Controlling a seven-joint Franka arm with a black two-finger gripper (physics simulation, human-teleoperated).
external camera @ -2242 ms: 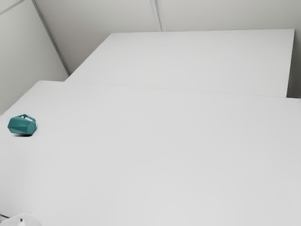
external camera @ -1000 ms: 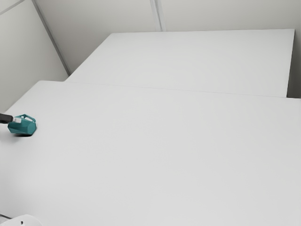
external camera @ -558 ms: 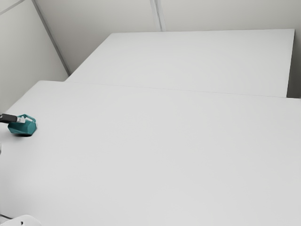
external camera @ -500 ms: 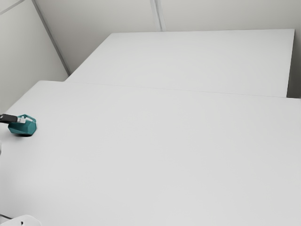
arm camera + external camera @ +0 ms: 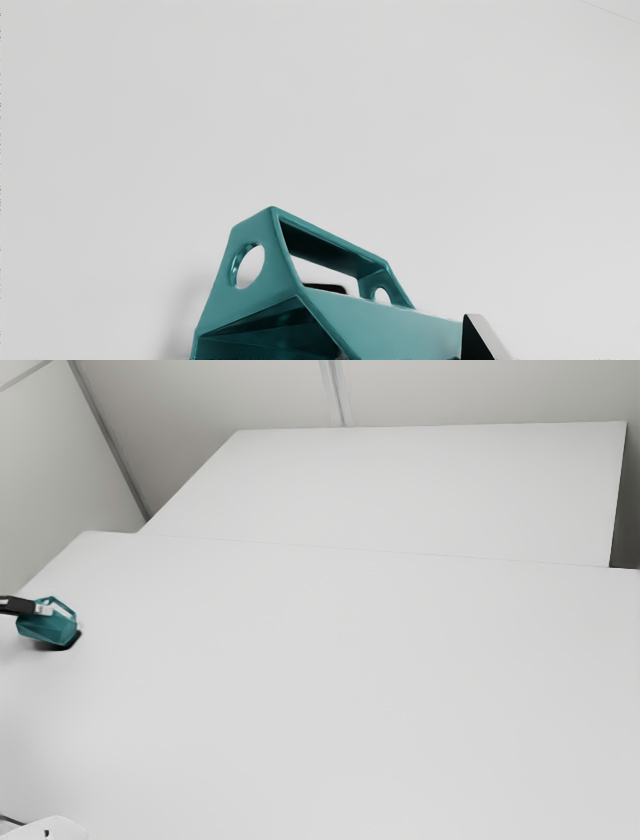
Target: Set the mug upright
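End effector (image 5: 44, 611) gripping teal faceted mug (image 5: 345, 316), well off upright; I judge its slanted faces could cause slip during turning.

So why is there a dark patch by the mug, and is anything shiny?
In the exterior view, it's a small, very dark shadow under the mug; in the wrist view, a softer grey one falls on the table, and glints edge the round hole in the handle.
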